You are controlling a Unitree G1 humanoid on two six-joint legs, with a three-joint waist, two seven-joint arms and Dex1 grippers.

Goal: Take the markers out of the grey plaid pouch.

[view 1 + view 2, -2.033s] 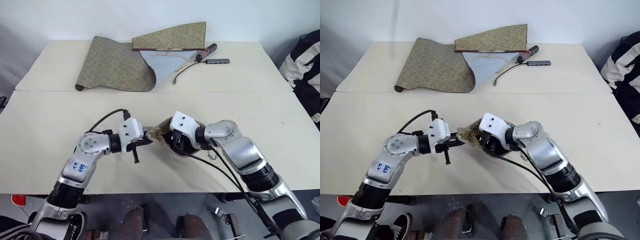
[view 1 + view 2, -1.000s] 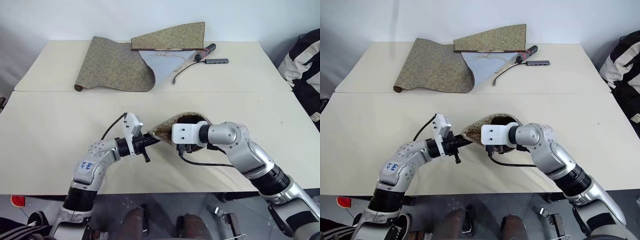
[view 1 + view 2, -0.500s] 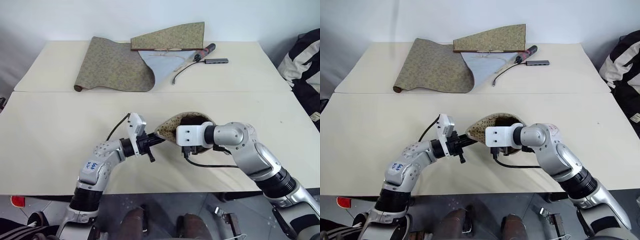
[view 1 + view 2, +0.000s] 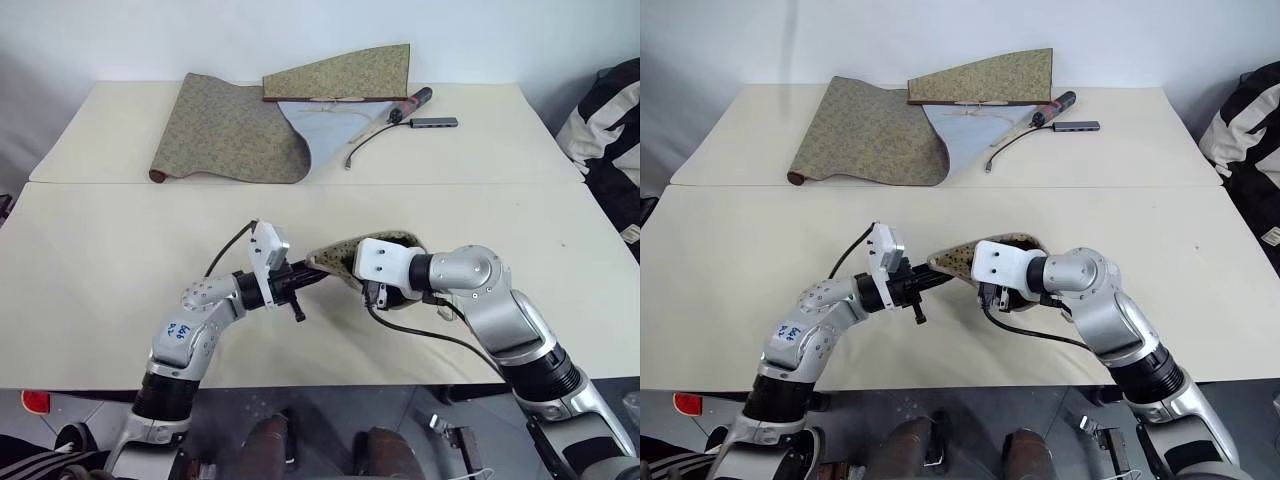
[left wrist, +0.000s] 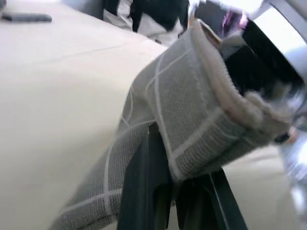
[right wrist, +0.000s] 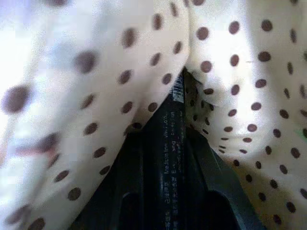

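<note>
We found the soft grey plaid fabric pouch (image 4: 338, 260) held up off the near cream bench (image 4: 90, 270), between the two arms near the bench's middle. Its mouth faced up and toward the right arm, showing the tan lining with brown dots.

The left end effector (image 4: 308, 276) was clamped shut on the pouch's left end; in the left wrist view its two black fingers (image 5: 144, 191) pinched the grey grid-lined cloth (image 5: 192, 120) between them, the pouch's padded rim lying just beyond.

The right end effector (image 4: 1002, 283) reached into the pouch's open mouth from the right, its white housing lying over the opening. In the right wrist view its fingers sat deep among the dotted lining (image 6: 240, 86) and were closed on a slim dark marker (image 6: 173, 139) with small white print along its barrel and a barcode near its far end. The marker was inside the pouch, lining folded against it on both sides. We could not tell whether other markers were in there.

On the far bench (image 4: 490, 140), well apart from the arms, lay an olive-green patterned cloth scroll (image 4: 235, 125), partly unrolled with a pale backing showing. Just beside it to the right lay a dark maroon-and-black cylinder (image 4: 412, 102) with a cable, and a small grey flat adapter (image 4: 436, 122). At the right edge a black-and-white striped garment (image 4: 608, 130) showed.
</note>
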